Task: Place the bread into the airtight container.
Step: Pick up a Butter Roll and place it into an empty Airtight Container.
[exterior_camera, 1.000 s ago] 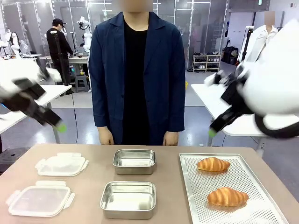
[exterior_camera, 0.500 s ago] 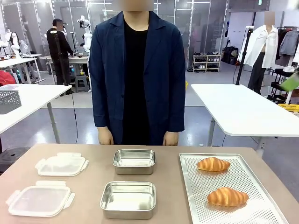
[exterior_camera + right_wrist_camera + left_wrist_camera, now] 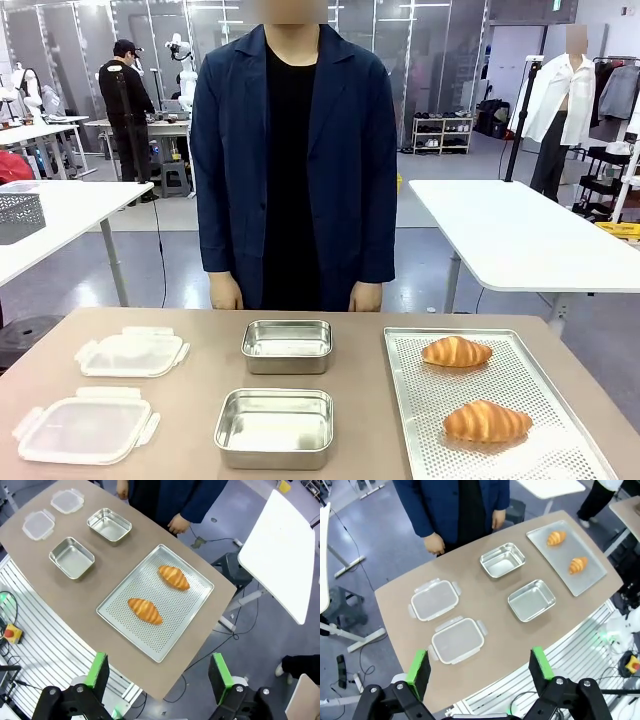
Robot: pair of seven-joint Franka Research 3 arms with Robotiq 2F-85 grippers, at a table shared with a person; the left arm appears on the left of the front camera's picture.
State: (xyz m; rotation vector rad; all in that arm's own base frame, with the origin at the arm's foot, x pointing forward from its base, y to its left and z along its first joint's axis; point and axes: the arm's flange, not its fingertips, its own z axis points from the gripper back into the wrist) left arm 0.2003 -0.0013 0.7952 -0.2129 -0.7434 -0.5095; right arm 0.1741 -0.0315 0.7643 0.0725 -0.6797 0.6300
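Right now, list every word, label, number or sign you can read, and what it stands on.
None readable: the perforated tray, near steel container, far steel container, near plastic lid and far plastic lid carry no print, and anything in the room behind is too small to read.

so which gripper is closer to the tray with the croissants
Right. The right gripper hangs high over the tray; the left gripper hangs high over the lids, well away from it.
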